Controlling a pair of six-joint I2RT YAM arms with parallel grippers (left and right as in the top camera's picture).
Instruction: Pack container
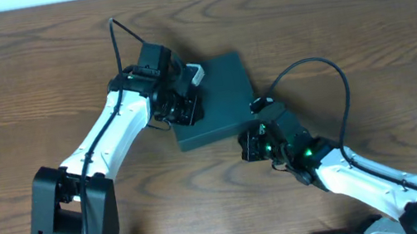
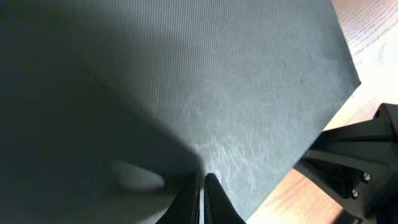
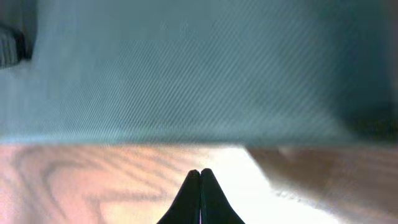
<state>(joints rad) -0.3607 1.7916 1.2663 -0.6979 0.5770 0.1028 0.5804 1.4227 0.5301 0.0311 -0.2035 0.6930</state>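
The dark green square container (image 1: 222, 98) lies in the middle of the table with its lid down. My left gripper (image 1: 183, 102) is shut and empty, with its tips on or just above the left part of the lid. In the left wrist view the lid (image 2: 205, 81) fills the frame around the shut fingers (image 2: 200, 182). My right gripper (image 1: 250, 146) is shut and empty, low over the table just off the container's front right corner. In the right wrist view its fingers (image 3: 200, 175) point at the container's side wall (image 3: 186, 81).
The wooden table (image 1: 18, 80) surrounds the container. A small white piece (image 1: 198, 71) shows beside the left gripper at the lid's far left edge; I cannot tell what it is. The right arm's black body (image 2: 360, 168) shows close by in the left wrist view.
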